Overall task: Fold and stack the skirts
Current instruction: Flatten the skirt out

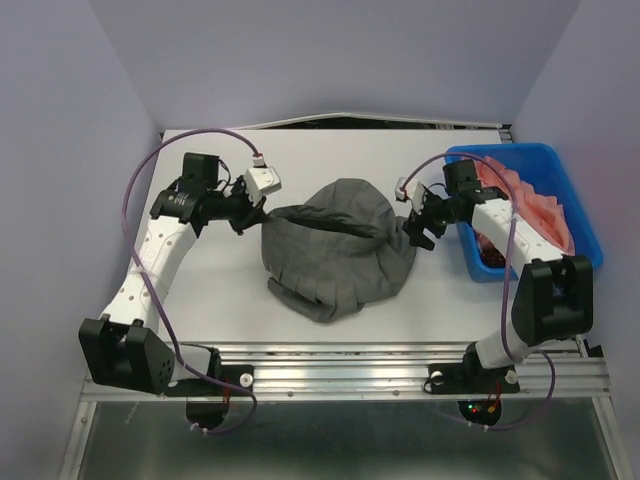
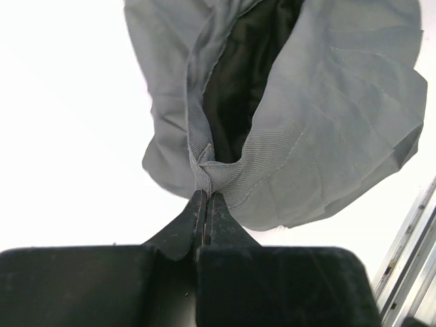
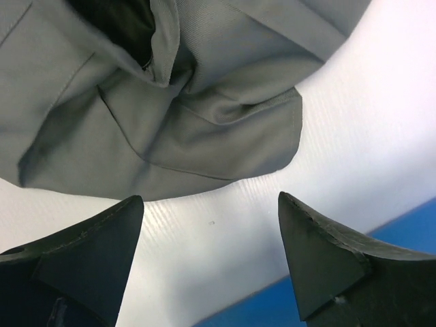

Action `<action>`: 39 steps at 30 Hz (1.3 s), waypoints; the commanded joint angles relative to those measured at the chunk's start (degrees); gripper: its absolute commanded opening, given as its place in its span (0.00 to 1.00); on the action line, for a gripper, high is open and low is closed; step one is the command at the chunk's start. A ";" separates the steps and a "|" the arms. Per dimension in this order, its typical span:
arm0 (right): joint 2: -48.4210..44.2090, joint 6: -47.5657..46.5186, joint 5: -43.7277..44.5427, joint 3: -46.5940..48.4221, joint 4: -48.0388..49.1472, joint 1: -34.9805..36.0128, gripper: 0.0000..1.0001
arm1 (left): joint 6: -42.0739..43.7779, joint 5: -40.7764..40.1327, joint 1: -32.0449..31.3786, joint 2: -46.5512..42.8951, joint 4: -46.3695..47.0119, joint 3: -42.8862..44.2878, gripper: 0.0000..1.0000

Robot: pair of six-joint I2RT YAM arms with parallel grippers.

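The dark grey skirt (image 1: 338,250) lies bunched in the middle of the table. My left gripper (image 1: 262,212) is shut on its waistband at the skirt's left edge; the left wrist view shows the closed tips (image 2: 206,195) pinching the grey ribbed band (image 2: 238,163). My right gripper (image 1: 418,226) is open just off the skirt's right edge, touching nothing; in the right wrist view its fingertips (image 3: 129,208) stand wide apart below the grey cloth (image 3: 170,116). Reddish cloth (image 1: 545,205) lies in the blue bin; I cannot make out dots on it.
A blue plastic bin (image 1: 482,272) stands at the table's right side, right beside my right arm; its blue edge shows in the right wrist view (image 3: 272,300). Purple cables loop over both arms. A metal rail (image 1: 340,362) runs along the near table edge.
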 commanded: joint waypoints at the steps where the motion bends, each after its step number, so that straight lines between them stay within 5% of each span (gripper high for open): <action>1: 2.60 -3.50 -6.37 2.42 2.42 0.17 0.85 | 4.19 1.39 1.29 -2.64 -3.13 -2.92 0.00; 5: 6.29 -3.32 -8.13 5.76 3.03 2.88 0.84 | 3.93 0.60 1.29 -3.00 -0.68 -5.38 0.00; 11: 9.37 -1.66 -7.69 5.68 6.29 9.56 0.69 | 4.20 -0.11 1.29 -1.85 -0.41 -5.30 0.00; 20: 12.71 0.45 -7.60 6.37 8.31 11.07 0.56 | 3.41 -0.81 1.37 -2.12 0.91 -5.83 0.00; 23: 13.94 0.81 -8.31 7.87 7.35 11.76 0.40 | 2.00 -1.25 1.37 -2.29 2.22 -5.83 0.00; 24: 14.73 0.81 -8.31 8.57 6.56 11.77 0.23 | 1.04 -1.60 1.46 -2.47 2.58 -5.83 0.00; 27: 15.44 3.26 -8.05 12.00 4.01 12.30 0.01 | -0.63 -2.30 1.99 -2.73 4.25 -5.48 0.00; 33: 10.87 11.43 -1.11 18.49 3.74 9.32 0.01 | -5.99 -4.94 6.73 -4.49 9.60 -3.20 0.00; 39: 10.43 14.34 5.31 36.68 -1.08 1.23 0.01 | -11.53 -6.00 11.74 -7.39 16.99 1.37 0.00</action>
